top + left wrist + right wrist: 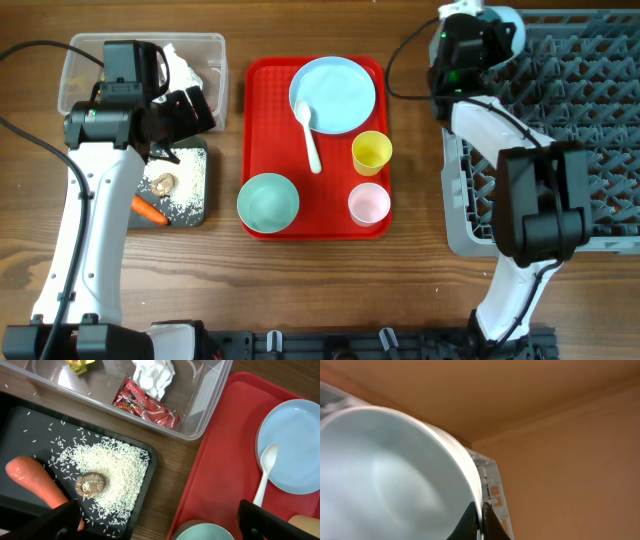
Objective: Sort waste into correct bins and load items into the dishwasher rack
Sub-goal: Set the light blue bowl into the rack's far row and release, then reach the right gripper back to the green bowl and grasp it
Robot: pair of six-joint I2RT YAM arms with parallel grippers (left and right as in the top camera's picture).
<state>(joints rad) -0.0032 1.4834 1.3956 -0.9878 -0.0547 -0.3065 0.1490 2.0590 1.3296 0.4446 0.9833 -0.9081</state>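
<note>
My left gripper [160,521] hangs open above the wood strip between the black tray [15,420] and the red tray, with nothing between its fingers. On the black tray lie an orange carrot [35,480], a brown lump [91,484] and white rice [122,462]. The clear tub [200,390] holds tissue [154,375], a red wrapper [145,404] and a yellow wrapper [80,364]. My right gripper [482,515] is shut on the rim of a pale bowl [395,475], held at the far left corner of the grey rack [580,120].
The red tray [265,120] carries a pale blue plate [340,90], a white spoon [308,130], a blue-green bowl [268,202], a yellow cup [371,152] and a pink cup [368,204]. The right arm crosses the rack's left side.
</note>
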